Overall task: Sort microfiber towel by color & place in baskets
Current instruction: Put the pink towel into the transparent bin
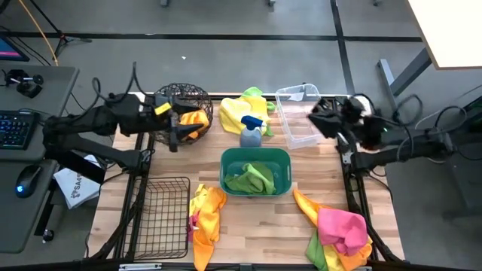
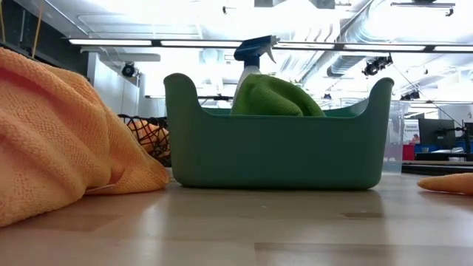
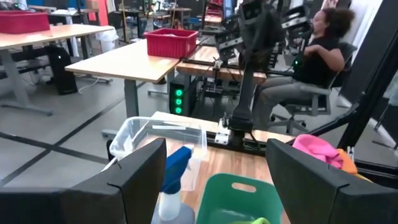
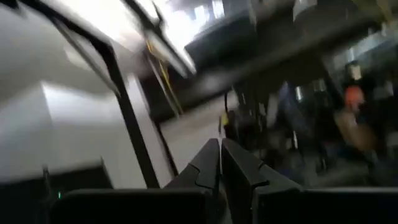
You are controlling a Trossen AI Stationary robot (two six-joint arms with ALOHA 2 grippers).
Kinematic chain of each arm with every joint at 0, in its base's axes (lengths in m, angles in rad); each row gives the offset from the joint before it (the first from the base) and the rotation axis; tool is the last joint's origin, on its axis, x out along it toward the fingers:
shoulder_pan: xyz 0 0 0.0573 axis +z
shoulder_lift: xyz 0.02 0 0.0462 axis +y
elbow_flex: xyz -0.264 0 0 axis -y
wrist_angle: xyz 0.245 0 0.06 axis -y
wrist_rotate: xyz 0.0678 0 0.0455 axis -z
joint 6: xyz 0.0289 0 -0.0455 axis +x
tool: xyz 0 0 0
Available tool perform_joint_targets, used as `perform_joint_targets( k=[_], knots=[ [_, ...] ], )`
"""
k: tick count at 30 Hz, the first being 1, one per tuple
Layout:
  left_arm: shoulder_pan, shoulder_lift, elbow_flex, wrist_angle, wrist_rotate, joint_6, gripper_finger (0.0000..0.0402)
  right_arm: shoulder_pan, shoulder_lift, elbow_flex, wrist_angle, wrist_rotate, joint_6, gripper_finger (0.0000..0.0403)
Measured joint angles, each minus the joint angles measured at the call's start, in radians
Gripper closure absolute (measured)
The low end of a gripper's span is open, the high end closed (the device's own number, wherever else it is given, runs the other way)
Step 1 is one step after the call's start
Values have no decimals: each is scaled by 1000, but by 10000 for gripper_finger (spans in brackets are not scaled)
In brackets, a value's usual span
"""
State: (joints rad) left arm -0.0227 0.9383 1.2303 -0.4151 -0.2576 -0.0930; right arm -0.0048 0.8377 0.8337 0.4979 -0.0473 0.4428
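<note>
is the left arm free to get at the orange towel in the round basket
Probably yes. The left gripper is part open high above the round basket, whose top is open, and the orange towel lies exposed inside; nothing stands near the fingers.

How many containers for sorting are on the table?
4: round dark wire basket far left, clear plastic bin far right, teal-green plastic tub centre, rectangular black wire basket near left. None appear hidden.

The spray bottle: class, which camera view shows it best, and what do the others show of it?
The high view shows the whole spray bottle beside the teal tub. The low view shows only its blue top and part of the whitish bottle above the tub; the left wrist view shows its top between the fingers; the right wrist view shows nothing.
</note>
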Motion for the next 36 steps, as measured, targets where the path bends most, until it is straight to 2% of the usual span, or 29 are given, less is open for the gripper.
perform_joint_targets(
  k=[2, 4, 8, 12, 15, 20, 26, 32, 36],
  knots=[
    [11, -32, -21, -9, 11, -8, 138, 0, 68, 142, -240, -71, 13, 389],
    [12, -58, -35, -14, 19, -18, 138, 1, 131, 276, -560, -118, 85, 389],
    [12, -93, -57, -22, 32, -29, 138, 55, 258, 481, -1185, -130, 302, 388],
    [12, -99, -59, -27, 31, -55, 138, 172, 354, 547, -1629, -134, 466, 370],
    [12, -95, -59, -27, 20, -75, 138, 284, 401, 499, -1777, -137, 573, 338],
    [12, -77, -59, -28, 10, -114, 138, 439, 443, 366, -1803, -232, 656, 272],
    [12, -60, -59, -19, -14, -138, 138, 511, 467, 216, -1739, -378, 767, 207],
    [12, -56, -58, -16, -25, -142, 138, 541, 471, 34, -1480, -579, 947, 186],
    [12, -54, -58, 0, -29, -141, 138, 564, 471, -37, -1367, -648, 1019, 185]
  ],
)
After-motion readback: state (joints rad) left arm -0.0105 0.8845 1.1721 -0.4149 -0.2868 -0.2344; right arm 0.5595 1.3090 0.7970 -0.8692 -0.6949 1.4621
